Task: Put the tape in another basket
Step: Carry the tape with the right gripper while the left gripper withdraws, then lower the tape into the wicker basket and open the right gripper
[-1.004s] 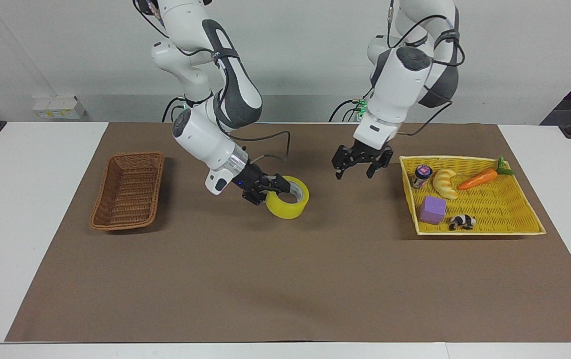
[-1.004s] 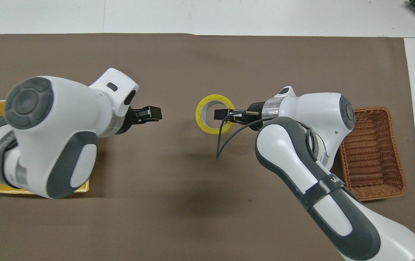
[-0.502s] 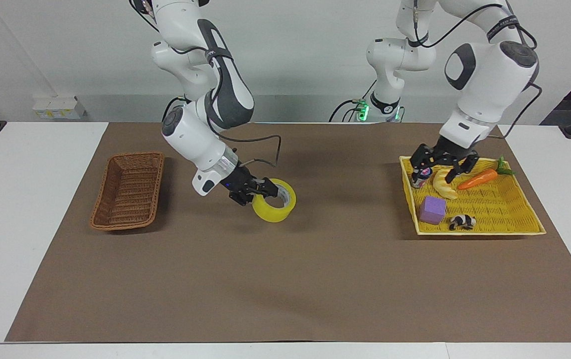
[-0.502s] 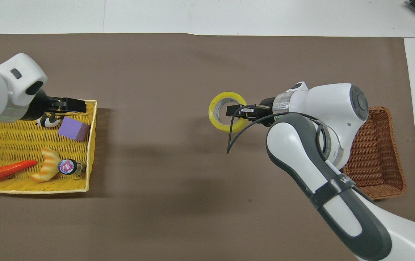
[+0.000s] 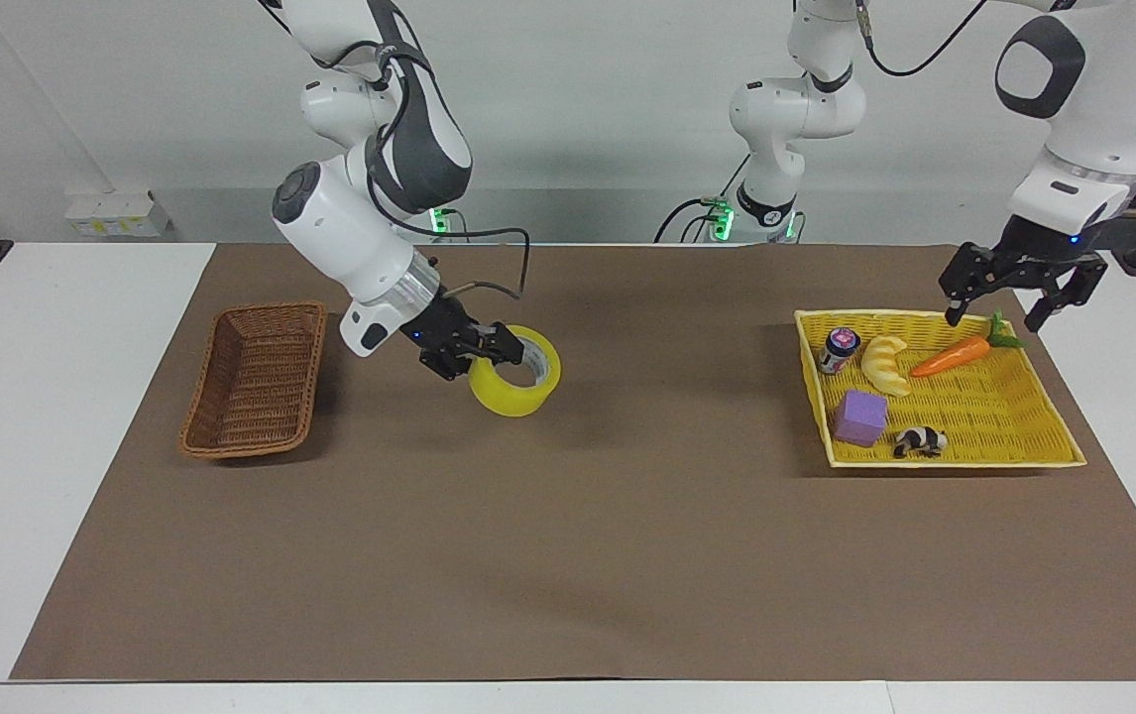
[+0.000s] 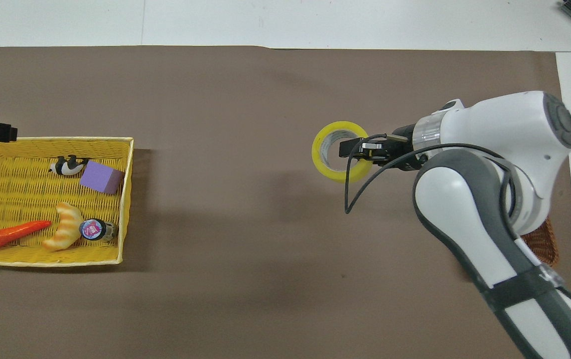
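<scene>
The tape [image 5: 516,394], a yellow roll with a whitish core, hangs tilted well above the brown mat, between the table's middle and the basket. My right gripper [image 5: 495,349] is shut on its wall, one finger inside the ring; from above the tape [image 6: 321,160] and the right gripper [image 6: 354,148] show the same hold. The basket [image 5: 256,382], brown wicker and empty, stands at the right arm's end; my right arm hides nearly all of the basket [image 6: 544,245] from above. My left gripper [image 5: 991,319] hangs open and holds nothing, over the yellow tray's corner.
The yellow woven tray [image 5: 1044,436] at the left arm's end holds a carrot [image 5: 950,357], a croissant toy [image 5: 887,363], a small jar [image 5: 840,349], a purple block [image 5: 860,416] and a black-and-white figure [image 5: 919,441]. A brown mat [image 5: 568,555] covers the table.
My right gripper has carried the tape toward the wicker basket. My left arm has swung away from the table's middle, across the yellow tray, to its corner at the left arm's end.
</scene>
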Controlling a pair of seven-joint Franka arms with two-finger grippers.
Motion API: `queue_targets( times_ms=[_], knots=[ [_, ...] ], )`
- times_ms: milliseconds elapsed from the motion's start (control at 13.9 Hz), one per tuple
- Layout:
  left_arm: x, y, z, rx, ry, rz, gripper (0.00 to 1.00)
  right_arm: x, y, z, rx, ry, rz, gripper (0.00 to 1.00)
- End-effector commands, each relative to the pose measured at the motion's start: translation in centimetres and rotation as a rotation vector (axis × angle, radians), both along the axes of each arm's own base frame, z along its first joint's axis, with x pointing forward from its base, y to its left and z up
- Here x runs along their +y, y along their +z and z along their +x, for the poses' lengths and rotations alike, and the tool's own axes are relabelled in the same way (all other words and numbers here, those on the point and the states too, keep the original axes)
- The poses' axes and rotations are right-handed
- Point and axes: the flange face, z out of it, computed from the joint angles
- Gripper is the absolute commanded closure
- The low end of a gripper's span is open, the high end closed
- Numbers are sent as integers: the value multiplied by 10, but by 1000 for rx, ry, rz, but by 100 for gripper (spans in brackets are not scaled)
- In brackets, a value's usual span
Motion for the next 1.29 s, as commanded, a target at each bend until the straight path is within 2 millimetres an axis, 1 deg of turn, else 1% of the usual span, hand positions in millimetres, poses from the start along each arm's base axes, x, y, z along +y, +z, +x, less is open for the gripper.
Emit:
queue_targets(
  times_ms=[0, 143, 359, 430, 502, 717, 789, 933, 1148, 1220],
  knots=[
    [4, 30, -10, 53, -10, 21, 0, -36, 43, -3, 31, 13, -42, 100],
    [5, 39, -20, 82, -9, 19, 0, -56, 57, -6, 39, 29, -112, 100],
    [0, 38, -25, 116, -13, 13, 0, -71, 74, -20, 42, 63, -238, 100],
    [-2, 43, -27, 107, -15, 15, 0, -76, 78, -23, 43, 69, -275, 100],
    [-2, 47, -31, 97, -15, 15, 0, -83, 78, -26, 57, 68, -296, 100],
    [-2, 48, -33, 94, -12, 14, 0, -96, 75, -34, 100, 79, -417, 100],
    [-2, 48, -33, 96, -12, 14, 0, -107, 74, -40, 120, 52, -425, 100],
    [-2, 48, -33, 96, -12, 14, 0, -140, 71, -42, 140, 14, -455, 100],
    [-2, 48, -33, 96, -12, 14, 0, -178, 70, -46, 166, -37, -457, 100],
    [-2, 48, -33, 96, -12, 14, 0, -194, 70, -50, 170, -46, -458, 100]
  ],
)
